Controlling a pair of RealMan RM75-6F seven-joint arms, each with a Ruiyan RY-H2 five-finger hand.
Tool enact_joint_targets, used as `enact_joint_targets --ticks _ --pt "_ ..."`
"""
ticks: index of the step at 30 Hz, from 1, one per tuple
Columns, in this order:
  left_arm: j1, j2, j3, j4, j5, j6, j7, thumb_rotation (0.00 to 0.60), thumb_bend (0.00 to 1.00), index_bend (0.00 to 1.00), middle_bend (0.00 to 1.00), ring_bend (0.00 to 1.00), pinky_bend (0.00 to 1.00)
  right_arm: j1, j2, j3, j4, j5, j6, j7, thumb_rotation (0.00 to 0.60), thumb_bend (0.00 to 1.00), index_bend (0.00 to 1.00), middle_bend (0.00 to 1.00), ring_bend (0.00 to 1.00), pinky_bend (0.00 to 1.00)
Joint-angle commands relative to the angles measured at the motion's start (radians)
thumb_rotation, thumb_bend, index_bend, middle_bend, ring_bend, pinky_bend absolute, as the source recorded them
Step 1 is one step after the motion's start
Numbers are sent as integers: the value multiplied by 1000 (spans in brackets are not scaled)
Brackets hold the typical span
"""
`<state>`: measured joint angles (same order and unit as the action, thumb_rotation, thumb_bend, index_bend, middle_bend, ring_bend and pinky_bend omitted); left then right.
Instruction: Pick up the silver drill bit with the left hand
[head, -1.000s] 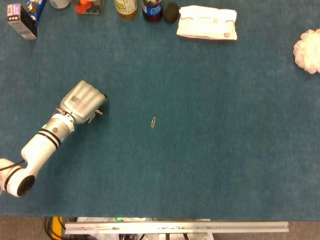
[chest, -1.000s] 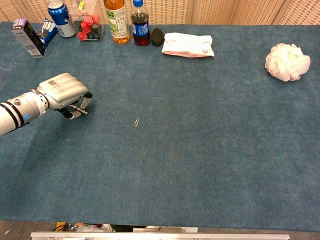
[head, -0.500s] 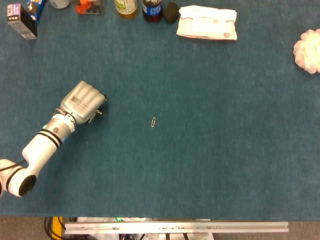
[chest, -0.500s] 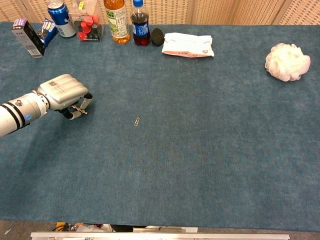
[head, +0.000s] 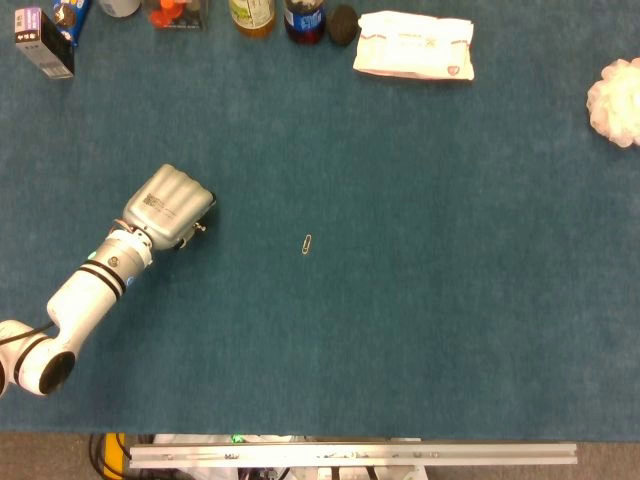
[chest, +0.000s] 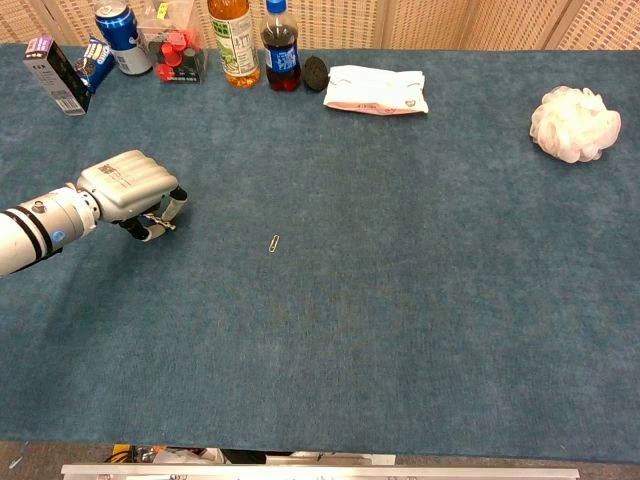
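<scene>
My left hand (head: 168, 206) (chest: 130, 187) hangs over the left part of the blue table, knuckles up and fingers curled under. It pinches the thin silver drill bit (chest: 158, 218) between its fingertips; the bit lies roughly level beneath the palm. From the head view only the bit's tip (head: 200, 227) peeks out at the hand's right edge. My right hand appears in neither view.
A small paper clip (head: 307, 243) (chest: 274, 242) lies right of the hand. Along the far edge stand a dark box (chest: 55, 73), a can (chest: 118, 38), red items (chest: 180, 50), two bottles (chest: 280, 45), a dark lump (chest: 316, 72) and a white packet (chest: 376, 89). A white puff (chest: 572, 123) sits far right.
The left hand has drifted slightly right and toward me with the drill bit still pinched. Nothing else has moved.
</scene>
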<state>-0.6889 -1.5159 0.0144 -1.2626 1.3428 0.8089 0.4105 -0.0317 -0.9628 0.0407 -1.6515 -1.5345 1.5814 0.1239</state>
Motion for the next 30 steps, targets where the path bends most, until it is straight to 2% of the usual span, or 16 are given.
enact_joint_targets --ticks 1,8,21,30 --pt "0 0 -1 -6 -5 -4 -12 600 341 596 978 948 935 -2 0 -1 2 -1 3 2 600 289 392 379 364 477" --pt "8 23 -20 -55 -26 10 -60 600 341 599 979 948 935 -6 3 0 1 -7 12 7 600 289 393 379 364 477" --pt "-16 137 -82 -298 -100 -37 -208 600 341 600 981 950 937 3 -5 1 19 -14 -1 30 600 289 392 379 364 477" --pt "-61 83 -134 -353 -201 -82 -271 600 341 603 981 950 937 9 -7 0 37 -17 -10 59 600 289 392 379 364 477"
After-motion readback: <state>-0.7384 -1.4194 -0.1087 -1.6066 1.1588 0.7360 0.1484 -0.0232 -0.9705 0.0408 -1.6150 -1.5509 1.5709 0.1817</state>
